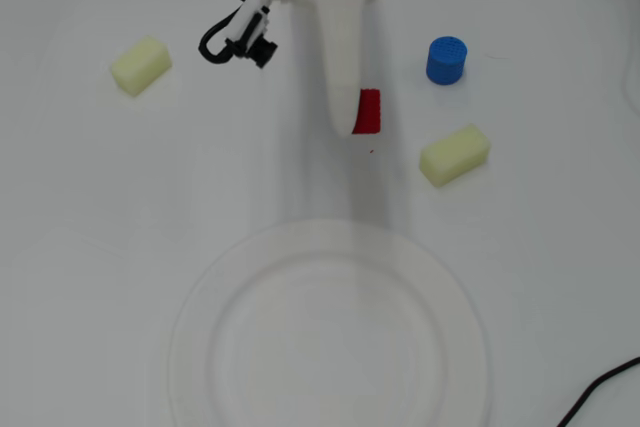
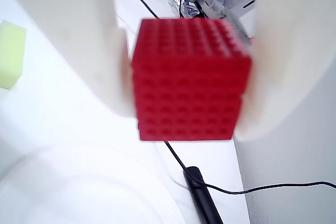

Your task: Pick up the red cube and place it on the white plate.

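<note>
The red cube (image 2: 189,77) sits between the two white fingers of my gripper (image 2: 186,124), which is shut on it; both fingers press its sides in the wrist view. In the overhead view only a strip of the cube (image 1: 369,112) shows beside the white finger, and the gripper (image 1: 355,122) points down the picture toward the white plate (image 1: 190,327). The plate lies below the gripper and apart from it. Its rim also shows at the bottom left of the wrist view (image 2: 79,182).
A pale yellow block (image 1: 140,65) lies at the upper left, another (image 1: 454,155) right of the gripper, with a blue cylinder (image 1: 446,60) above it. A black cable (image 1: 600,392) enters at the bottom right corner.
</note>
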Robot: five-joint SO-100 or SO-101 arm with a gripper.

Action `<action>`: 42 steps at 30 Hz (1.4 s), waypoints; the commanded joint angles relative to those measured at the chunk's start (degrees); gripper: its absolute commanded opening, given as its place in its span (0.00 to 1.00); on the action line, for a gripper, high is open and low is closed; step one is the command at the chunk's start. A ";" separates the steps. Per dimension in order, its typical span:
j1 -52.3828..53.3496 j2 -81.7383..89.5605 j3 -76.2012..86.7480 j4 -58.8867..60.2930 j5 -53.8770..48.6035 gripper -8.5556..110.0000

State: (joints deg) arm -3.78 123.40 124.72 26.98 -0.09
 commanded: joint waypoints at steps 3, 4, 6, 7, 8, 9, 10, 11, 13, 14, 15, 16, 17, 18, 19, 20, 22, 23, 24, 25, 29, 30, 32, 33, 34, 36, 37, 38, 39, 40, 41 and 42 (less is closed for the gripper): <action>1.23 -13.01 -11.16 -1.93 2.20 0.07; 1.41 -15.56 -12.74 -1.93 2.55 0.07; 1.67 -19.95 -15.47 -1.93 3.43 0.07; 1.67 -21.88 -16.52 -1.93 3.60 0.07; 1.67 -23.47 -17.23 -1.93 3.78 0.07; 1.58 -24.70 -17.75 -1.93 3.96 0.07; 1.49 -25.84 -18.11 -1.93 4.04 0.07; 1.41 -26.89 -18.46 -1.93 4.04 0.07; 1.23 -29.00 -19.16 -1.93 3.69 0.07; 1.23 -29.79 -19.42 -1.93 3.43 0.07; 1.14 -30.59 -19.60 -1.93 3.16 0.08; 1.14 -31.20 -19.78 -1.93 2.99 0.10; 1.14 -31.82 -19.95 -1.93 2.81 0.12; 1.14 -32.17 -20.04 -1.93 2.64 0.13; 1.14 -32.26 -20.04 -1.85 2.64 0.13; 1.23 -32.26 -20.04 -1.58 2.81 0.14; 1.32 -31.82 -20.04 -0.88 3.16 0.17; 1.32 -31.55 -20.04 -0.18 3.52 0.18; 1.41 -31.29 -20.30 0.79 3.78 0.20; 1.49 -31.11 -20.83 2.20 4.13 0.21; 1.85 -29.88 -22.85 8.26 4.04 0.26; 1.93 -29.09 -22.85 9.40 4.31 0.27; 1.93 -27.07 -23.03 12.13 4.04 0.28; 1.93 -25.66 -23.03 13.54 3.78 0.29; 2.02 -24.17 -23.03 15.29 3.52 0.29; 2.29 -20.30 -22.94 20.04 3.52 0.31; 2.37 -18.19 -22.68 22.68 3.25 0.32; 2.46 -15.64 -21.71 24.96 2.99 0.33; 2.55 -12.48 -19.60 26.19 2.20 0.33; 2.72 -8.88 -16.70 26.72 1.23 0.33; 3.08 -4.92 -13.36 27.07 1.14 0.34; 3.43 -0.70 -9.84 27.25 1.05 0.35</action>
State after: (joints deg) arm -1.05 110.83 109.16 52.65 1.76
